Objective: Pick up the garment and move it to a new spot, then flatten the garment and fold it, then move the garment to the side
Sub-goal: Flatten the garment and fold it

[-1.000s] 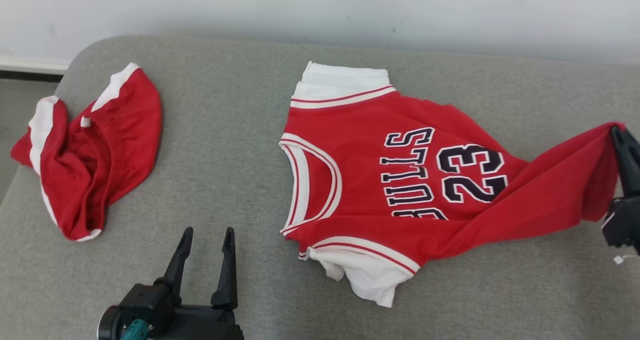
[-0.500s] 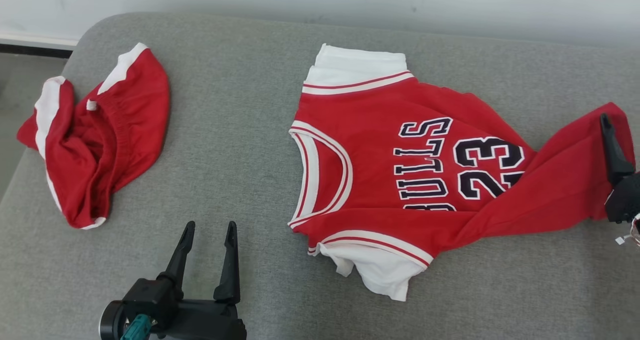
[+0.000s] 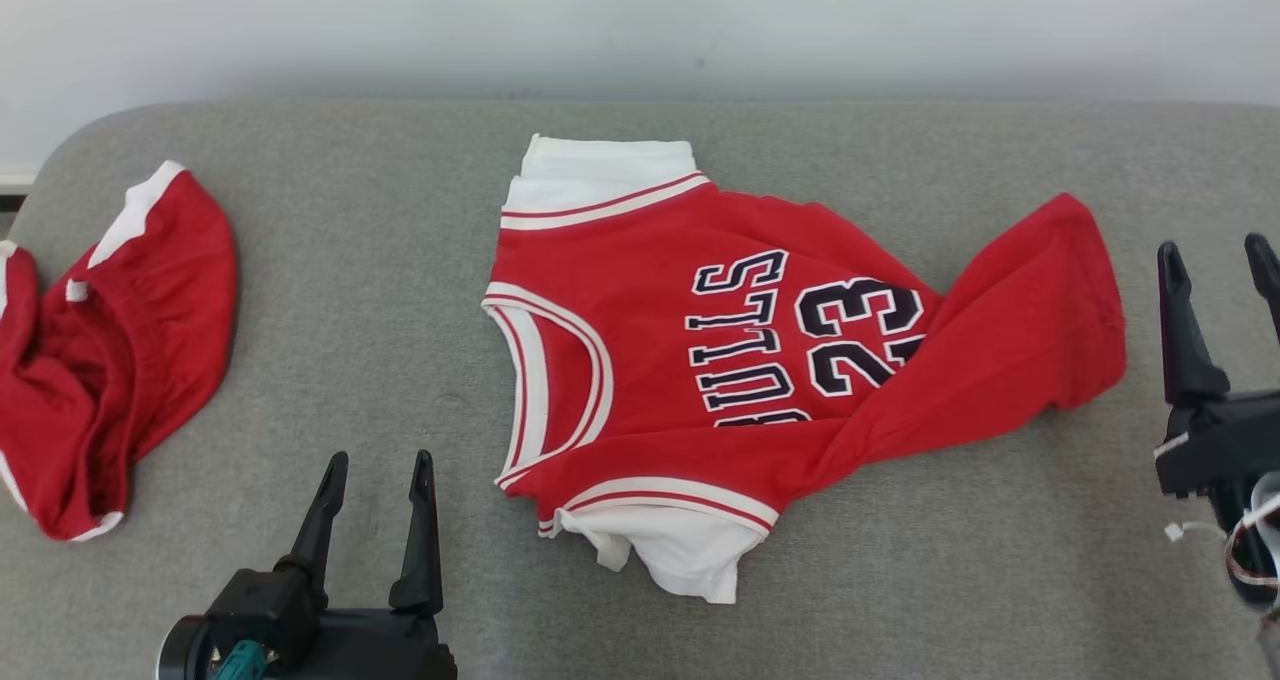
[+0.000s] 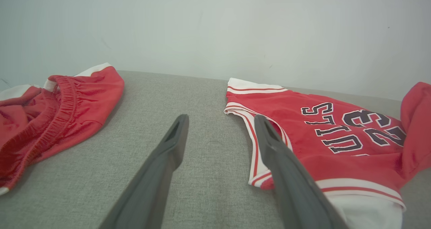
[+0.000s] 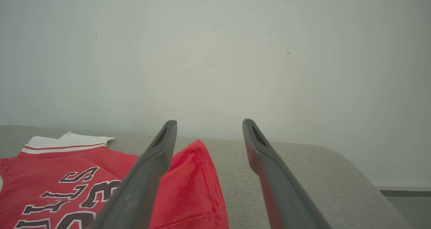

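Two red garments lie on the grey upholstered surface (image 3: 350, 220) in front of a pale wall (image 3: 600, 20). One is a jersey (image 3: 640, 360), at the middle of the head view. Its neckline faces the robot's left, and it has two white sleeves, one on the far side and one on the near side. The lettering "BULLS" and the number "23" are partly covered by the hem end, which is folded over diagonally at the right. The other is a crumpled pair of shorts (image 3: 110, 360) with white trim, well apart at the far left. Two hands are in view, each with two dark fingers. The left hand (image 3: 380, 457) hovers near the jersey's neckline, fingers apart and empty. The right hand (image 3: 1213, 247) is just beside the folded hem, fingers spread, gripping nothing
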Robot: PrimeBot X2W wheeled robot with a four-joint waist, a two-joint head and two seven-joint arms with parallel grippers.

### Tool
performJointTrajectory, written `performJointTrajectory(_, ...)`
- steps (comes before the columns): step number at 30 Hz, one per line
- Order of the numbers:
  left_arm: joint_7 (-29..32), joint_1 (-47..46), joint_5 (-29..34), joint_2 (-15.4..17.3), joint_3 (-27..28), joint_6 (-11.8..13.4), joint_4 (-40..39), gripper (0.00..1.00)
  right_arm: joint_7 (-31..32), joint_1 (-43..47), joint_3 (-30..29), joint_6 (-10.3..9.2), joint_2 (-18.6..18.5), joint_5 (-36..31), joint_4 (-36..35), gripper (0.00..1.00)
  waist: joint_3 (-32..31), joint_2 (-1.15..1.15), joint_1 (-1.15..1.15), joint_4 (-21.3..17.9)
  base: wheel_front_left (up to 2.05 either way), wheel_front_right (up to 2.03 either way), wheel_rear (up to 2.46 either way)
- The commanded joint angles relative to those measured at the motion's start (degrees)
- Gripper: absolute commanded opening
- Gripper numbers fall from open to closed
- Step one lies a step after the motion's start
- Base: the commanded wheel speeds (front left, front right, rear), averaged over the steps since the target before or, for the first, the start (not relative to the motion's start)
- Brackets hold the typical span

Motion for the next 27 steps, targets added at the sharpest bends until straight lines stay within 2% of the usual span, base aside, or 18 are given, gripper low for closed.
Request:
performJointTrajectory(1,-0.1,0.9,0.4,0.0,0.4,-0.2,0.0,1.00,-0.3,2.4,-1.0,-0.14,0.8,-0.5,-2.0,1.00,-1.2,-0.01,0.00,-1.8,0.00,0.00,0.00)
performJointTrajectory(10,-0.1,2.6,0.7,0.0,2.0,-0.9,0.3,1.00,-0.3,15.3,-5.5,-0.15,6.3,-2.3,-14.1,1.00,-3.6,-0.01,0.00,-4.0,0.00,0.00,0.00)
performJointTrajectory(16,-0.1,3.2,0.6,0.0,2.9,-1.2,0.3,1.00,-0.3,20.1,-6.5,-0.15,9.5,-3.9,-18.8,1.00,-4.3,-0.01,0.00,-4.5,0.00,0.00,0.00)
performJointTrajectory(21,-0.1,3.6,0.6,0.0,2.8,-1.3,0.4,1.00,-0.2,23.8,-7.3,-0.15,12.8,-5.6,-21.3,1.00,-4.9,-0.01,0.00,-4.5,0.00,0.00,0.00)
performJointTrajectory(27,-0.1,4.0,0.9,0.0,2.9,-1.5,0.6,1.00,-0.2,25.4,-7.3,-0.15,13.9,-6.4,-21.5,1.00,-5.2,-0.01,0.00,-4.4,0.00,0.00,0.00)
